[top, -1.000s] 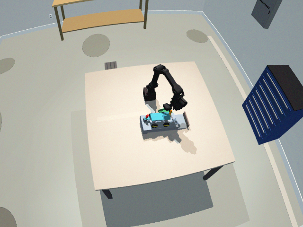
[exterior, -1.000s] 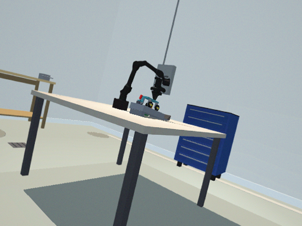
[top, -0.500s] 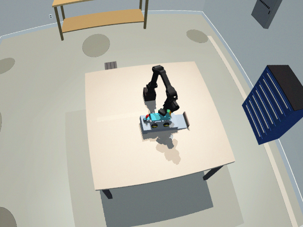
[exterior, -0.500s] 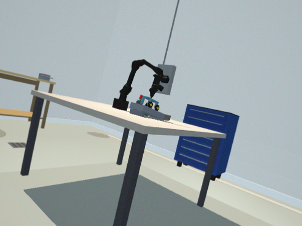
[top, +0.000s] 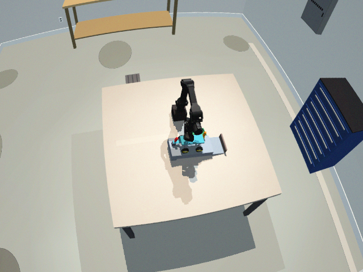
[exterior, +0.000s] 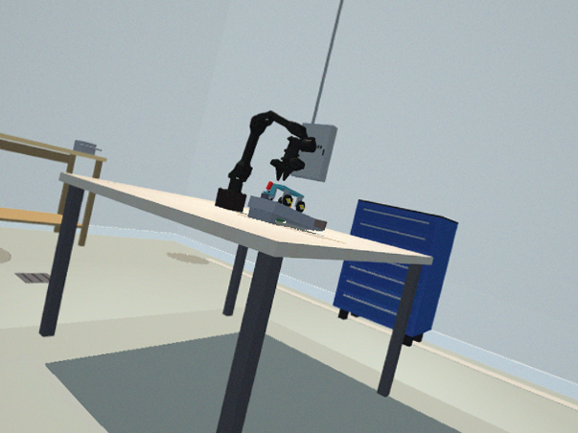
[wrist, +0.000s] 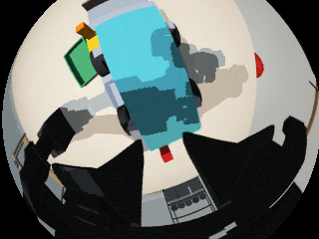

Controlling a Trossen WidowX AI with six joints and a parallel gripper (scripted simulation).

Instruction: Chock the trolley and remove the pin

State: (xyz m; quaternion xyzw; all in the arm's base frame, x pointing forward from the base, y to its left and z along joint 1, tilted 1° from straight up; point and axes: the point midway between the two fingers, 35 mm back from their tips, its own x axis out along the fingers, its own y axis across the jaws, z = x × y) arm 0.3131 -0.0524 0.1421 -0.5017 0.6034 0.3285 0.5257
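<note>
The turquoise trolley stands on the grey ramp. The red-headed stop pin is upright at its uphill end. The yellow chock with its orange handle is on the ramp's tray side, downhill of a trolley wheel; whether it touches the wheel cannot be told. The green tray lies beside the ramp. My gripper is open and empty, above the uphill part of the trolley; the pin head shows between the fingertips in the wrist view.
A brown end board stands at the ramp's downhill end. The arm base is on the table, behind the ramp. A blue drawer cabinet stands beyond the table.
</note>
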